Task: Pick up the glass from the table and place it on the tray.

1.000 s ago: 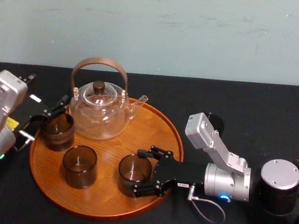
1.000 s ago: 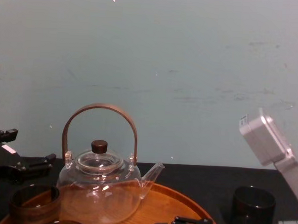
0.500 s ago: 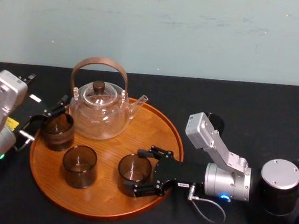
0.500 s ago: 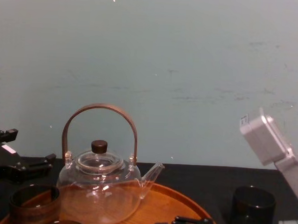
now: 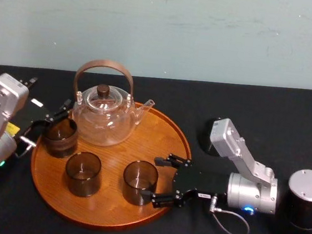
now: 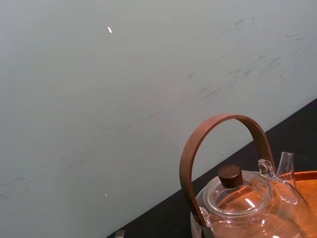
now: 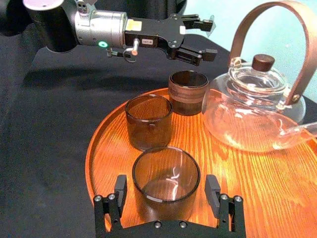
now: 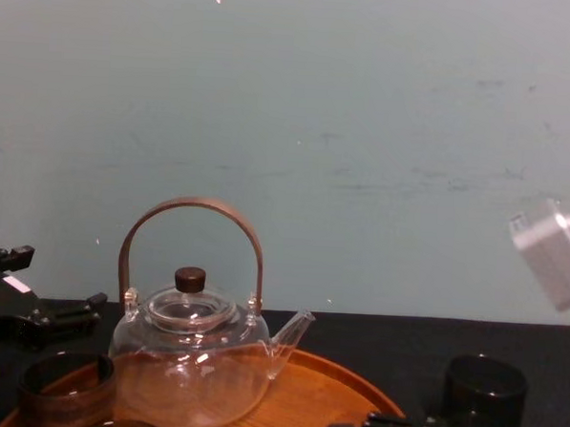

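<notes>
Three smoky glasses stand on the round wooden tray (image 5: 165, 132). The nearest glass (image 5: 139, 182) (image 7: 166, 182) sits upright near the tray's front right. My right gripper (image 5: 156, 179) (image 7: 166, 187) is open, and its fingers (image 7: 120, 191) reach only this glass's right side. A second glass (image 5: 82, 173) stands in the front middle. A darker one (image 5: 60, 136) stands at the left. My left gripper (image 5: 48, 123) (image 7: 200, 38) rests open just beside that dark glass, at the tray's left edge.
A clear glass teapot (image 5: 102, 111) with an arched brown handle stands at the back of the tray. A black cup (image 8: 486, 391) stands on the black table (image 5: 268, 112) behind my right arm. The wall is close behind the table.
My right arm has drawn back to the right, so its open fingers now reach only the glass's right side. The glass stays put on the tray. The left arm has not moved.
</notes>
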Available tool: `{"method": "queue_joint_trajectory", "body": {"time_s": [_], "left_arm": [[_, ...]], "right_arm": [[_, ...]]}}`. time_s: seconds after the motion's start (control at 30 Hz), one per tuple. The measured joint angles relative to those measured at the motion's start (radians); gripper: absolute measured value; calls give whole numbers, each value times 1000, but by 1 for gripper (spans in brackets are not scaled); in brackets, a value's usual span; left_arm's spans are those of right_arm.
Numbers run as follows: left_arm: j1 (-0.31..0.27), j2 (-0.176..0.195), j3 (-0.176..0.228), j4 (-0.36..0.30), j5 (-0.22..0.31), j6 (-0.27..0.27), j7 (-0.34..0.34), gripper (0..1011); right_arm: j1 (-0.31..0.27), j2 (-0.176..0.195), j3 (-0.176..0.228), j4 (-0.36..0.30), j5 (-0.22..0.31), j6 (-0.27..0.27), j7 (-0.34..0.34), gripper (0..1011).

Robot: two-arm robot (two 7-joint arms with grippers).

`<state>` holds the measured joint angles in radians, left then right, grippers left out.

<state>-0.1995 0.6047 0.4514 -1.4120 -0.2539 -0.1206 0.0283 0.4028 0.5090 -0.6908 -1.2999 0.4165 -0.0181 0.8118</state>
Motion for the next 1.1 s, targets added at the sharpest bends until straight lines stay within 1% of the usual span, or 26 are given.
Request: {"method": "queue_joint_trajectory", "body": {"time_s": [0.1,0.17,0.27,0.3,0.37,0.4,0.47,0.5,0.6,0.73,0.93,1.0,1.03,1.1], "left_arm": [[0,0,0,0,0,0,0,1001],[0,0,0,0,0,0,0,1001],[0,0,0,0,0,0,0,1001],[0,0,0,0,0,0,0,1001],[0,0,0,0,0,0,0,1001],[0,0,0,0,0,0,0,1001],[0,0,0,0,0,0,0,1001],[0,0,0,0,0,0,0,1002],[0,0,0,0,0,0,0,1001],[0,0,0,0,0,0,0,1001],[0,0,0,0,0,0,0,1001],[0,0,0,0,0,0,0,1001],[0,0,0,0,0,0,0,1001],[0,0,0,0,0,0,0,1001]], "right_arm": [[-10,16,5,-15,8,0,3,1002],[-24,38,12,-35,18,-1,10,1002],[-35,58,18,-52,25,-4,16,1002],[-43,71,22,-63,30,-7,20,1002],[-51,86,27,-77,37,-12,26,1002],[-61,101,34,-89,44,-19,30,1002],[-71,116,42,-103,52,-26,31,1002],[-82,131,52,-117,61,-34,32,1002],[-98,151,68,-137,75,-45,31,1002],[-130,183,102,-171,101,-64,19,1002],[-164,210,140,-194,122,-74,-7,1002],[-186,222,162,-202,130,-73,-31,1002],[-186,222,162,-202,130,-73,-31,1002],[-202,230,183,-206,136,-69,-55,1002]]}}
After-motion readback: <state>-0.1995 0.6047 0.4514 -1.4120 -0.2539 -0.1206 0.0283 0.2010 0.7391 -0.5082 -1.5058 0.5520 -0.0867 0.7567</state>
